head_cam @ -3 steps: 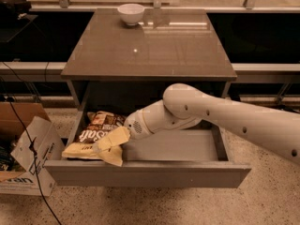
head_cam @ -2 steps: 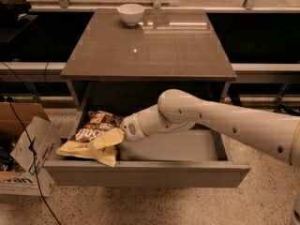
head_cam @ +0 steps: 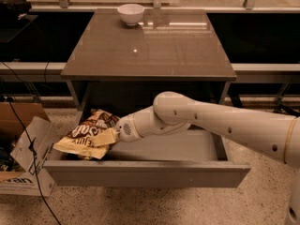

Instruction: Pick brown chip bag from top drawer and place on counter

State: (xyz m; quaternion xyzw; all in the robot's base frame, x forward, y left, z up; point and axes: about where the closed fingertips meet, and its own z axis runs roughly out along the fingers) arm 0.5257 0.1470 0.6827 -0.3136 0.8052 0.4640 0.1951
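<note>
Crinkly brown chip bag (head_cam: 87,134) between jaws

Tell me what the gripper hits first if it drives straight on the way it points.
The gripper points left inside the wide grey top drawer, right at the crinkly brown and cream chip bag. It would likely meet that bag first; depth is unclear.

The counter (head_cam: 150,50) has a smooth, glossy grey-brown top that reflects light. The bowl (head_cam: 131,13) on it is white and glazed, probably ceramic. The top drawer (head_cam: 145,172) has smooth matt grey panels, front and inside. The brown chip bag (head_cam: 82,142) is crinkled glossy film. The gripper (head_cam: 105,137), at the drawer's left end and closed on the bag, is smooth cream plastic. The arm (head_cam: 225,125) has a smooth off-white satin shell. The box (head_cam: 23,144) is matt cardboard. The floor (head_cam: 140,205) is speckled terrazzo.
</note>
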